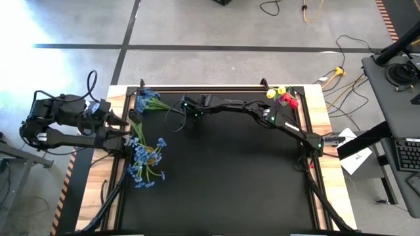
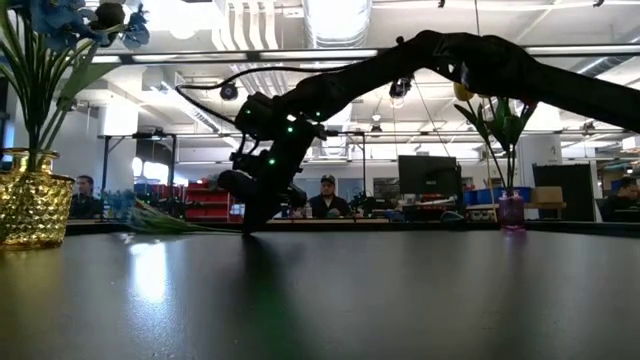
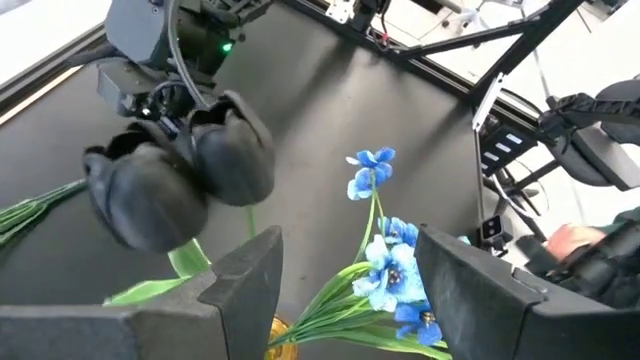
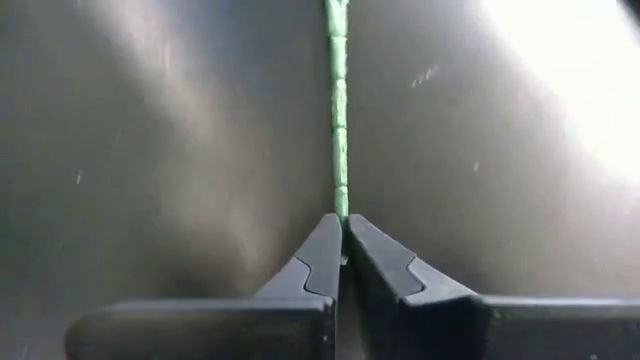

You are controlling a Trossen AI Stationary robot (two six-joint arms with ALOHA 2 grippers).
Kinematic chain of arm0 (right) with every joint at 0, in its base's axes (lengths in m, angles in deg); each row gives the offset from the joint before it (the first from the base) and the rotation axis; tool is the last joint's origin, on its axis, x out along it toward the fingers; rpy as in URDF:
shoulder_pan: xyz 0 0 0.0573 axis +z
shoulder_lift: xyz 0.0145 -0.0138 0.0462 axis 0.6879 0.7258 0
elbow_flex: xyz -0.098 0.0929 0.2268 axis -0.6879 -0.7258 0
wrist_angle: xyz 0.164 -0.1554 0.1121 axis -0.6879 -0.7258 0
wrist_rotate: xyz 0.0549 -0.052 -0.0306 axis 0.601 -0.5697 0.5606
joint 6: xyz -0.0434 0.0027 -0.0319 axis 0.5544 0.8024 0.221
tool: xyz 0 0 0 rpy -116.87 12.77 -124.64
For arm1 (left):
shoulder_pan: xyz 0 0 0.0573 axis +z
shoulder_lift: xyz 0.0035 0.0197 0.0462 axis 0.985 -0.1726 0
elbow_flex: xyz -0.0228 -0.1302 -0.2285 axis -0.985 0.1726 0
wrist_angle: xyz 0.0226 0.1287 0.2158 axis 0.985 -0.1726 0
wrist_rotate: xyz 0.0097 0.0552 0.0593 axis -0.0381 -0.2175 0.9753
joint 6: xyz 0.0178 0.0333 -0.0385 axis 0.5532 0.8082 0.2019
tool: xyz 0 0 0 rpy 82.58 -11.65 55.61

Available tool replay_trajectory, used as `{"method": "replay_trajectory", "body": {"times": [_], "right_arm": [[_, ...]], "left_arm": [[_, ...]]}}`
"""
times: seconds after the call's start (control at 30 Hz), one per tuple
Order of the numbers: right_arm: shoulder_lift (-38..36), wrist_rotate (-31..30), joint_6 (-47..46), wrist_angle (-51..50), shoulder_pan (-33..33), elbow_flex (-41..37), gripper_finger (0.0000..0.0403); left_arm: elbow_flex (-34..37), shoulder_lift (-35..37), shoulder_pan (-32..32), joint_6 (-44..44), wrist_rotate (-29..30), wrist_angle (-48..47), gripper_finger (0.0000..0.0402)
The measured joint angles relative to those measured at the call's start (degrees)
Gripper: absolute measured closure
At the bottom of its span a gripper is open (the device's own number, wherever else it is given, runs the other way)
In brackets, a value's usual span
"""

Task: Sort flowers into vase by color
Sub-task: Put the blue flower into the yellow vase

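A bunch of blue flowers lies on the black mat near the far left corner, and its thin green stem runs toward my right gripper. That gripper points down at the mat and is shut on the stem. A gold vase near the left edge holds more blue flowers. My left gripper hangs open just above these blossoms. A small purple vase at the far right holds the yellow and red buds. My right gripper pinches the green stem at its free end between the two fingertips. It comes from above, pointing down at the mat. The rest of the stem lies flat on the mat and runs straight away from the fingers.
The black mat is bare in the middle and toward the near edge. The right arm stretches across the far part of the table. Cables and a desk lie beyond the right edge. People sit in the room behind the table.
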Motion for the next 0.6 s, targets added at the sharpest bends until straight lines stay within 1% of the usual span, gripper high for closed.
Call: {"method": "replay_trajectory", "body": {"times": [0.3,0.43,0.53,0.6], "right_arm": [[-4.9,1.8,0.7,-12.0,3.1,-0.2,0.0393],[-7.0,3.7,-1.8,-22.9,4.9,-0.2,0.0394],[-7.7,4.3,-2.1,-34.2,6.5,-0.2,0.0394],[-8.0,6.3,-1.3,-41.2,7.5,-0.2,0.0394]], "left_arm": [[0.0,0.0,0.0,0.8,0.0,-1.4,0.0185],[0.0,0.2,0.0,0.8,-0.2,-1.6,0.0185],[0.0,0.4,0.0,1.4,-0.3,-1.7,0.0185],[0.0,0.5,0.0,2.0,-0.5,-1.7,0.0185]]}}
